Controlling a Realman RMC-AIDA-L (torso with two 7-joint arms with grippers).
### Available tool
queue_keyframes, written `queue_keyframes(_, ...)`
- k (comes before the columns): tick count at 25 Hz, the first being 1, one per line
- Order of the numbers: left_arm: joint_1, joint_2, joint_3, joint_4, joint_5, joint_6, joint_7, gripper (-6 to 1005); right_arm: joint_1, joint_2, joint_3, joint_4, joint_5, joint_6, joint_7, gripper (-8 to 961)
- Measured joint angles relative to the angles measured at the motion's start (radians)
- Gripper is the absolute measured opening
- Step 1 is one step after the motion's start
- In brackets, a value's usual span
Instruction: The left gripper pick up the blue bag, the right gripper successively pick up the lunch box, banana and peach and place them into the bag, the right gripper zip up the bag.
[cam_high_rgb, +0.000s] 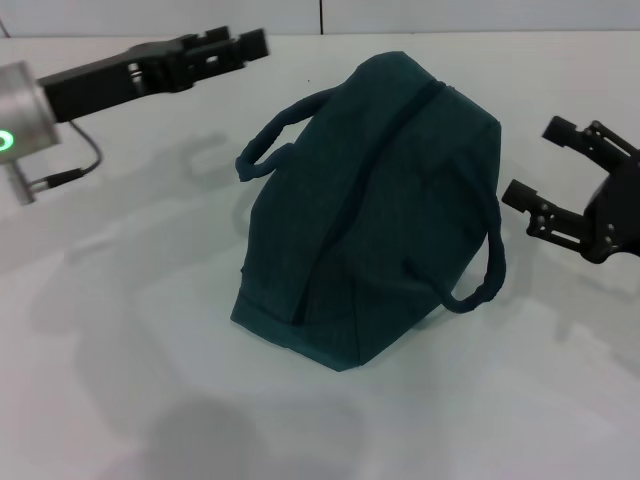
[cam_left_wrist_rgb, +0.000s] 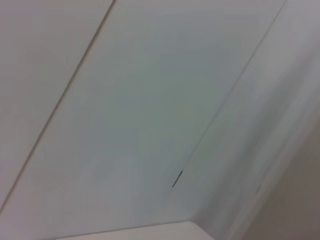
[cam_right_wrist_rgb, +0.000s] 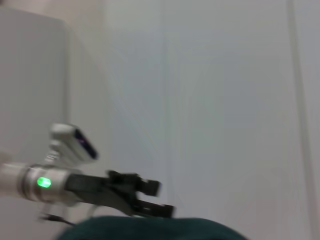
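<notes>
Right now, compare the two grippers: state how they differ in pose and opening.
The left gripper reaches level over the table behind the blue bag, fingers nearly fully open; the right gripper sits beside the bag, fingers spread wide. The left gripper points right, the right gripper left. Both are black and hold nothing.

White tabletop (cam_high_rgb: 150, 330), pale panelled wall (cam_left_wrist_rgb: 150, 100) with thin seams, soft shadows

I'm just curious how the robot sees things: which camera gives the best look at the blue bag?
The head view: the whole blue bag sits on the white table, both handles visible. The right wrist view catches only a strip of its top. The left wrist view misses it entirely.
</notes>
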Motion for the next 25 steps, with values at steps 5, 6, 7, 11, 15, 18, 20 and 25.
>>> queue_keyframes(5,0.046,0.043,-0.006,0.017,0.000,0.094,0.062,882,0.017,-0.001,-0.002,-0.077,-0.052,-0.083,0.120,838)
queue_keyframes(6,0.060,0.053,-0.010,0.027,-0.002,0.123,0.073,882,0.020,-0.001,-0.003,-0.099,-0.072,-0.095,0.147,838)
queue_keyframes(7,0.069,0.059,-0.011,0.035,-0.002,0.140,0.080,881,0.024,0.001,-0.003,-0.135,-0.110,-0.105,0.184,838)
queue_keyframes(11,0.119,0.083,-0.015,0.074,0.003,0.236,0.143,879,0.038,0.019,-0.002,-0.238,-0.289,-0.112,0.264,837)
queue_keyframes(15,0.174,0.089,-0.011,0.120,0.011,0.382,0.204,880,0.061,0.039,0.001,-0.244,-0.374,-0.106,0.278,837)
queue_keyframes(18,0.207,0.089,-0.007,0.156,0.052,0.493,0.238,880,0.069,0.055,-0.001,-0.227,-0.413,-0.093,0.282,836)
queue_keyframes(20,0.222,0.087,-0.007,0.164,0.084,0.541,0.255,880,0.071,0.059,-0.014,-0.215,-0.418,-0.083,0.282,836)
queue_keyframes(25,0.243,0.077,-0.006,0.161,0.116,0.581,0.293,880,0.084,0.062,-0.073,-0.201,-0.420,-0.041,0.285,835)
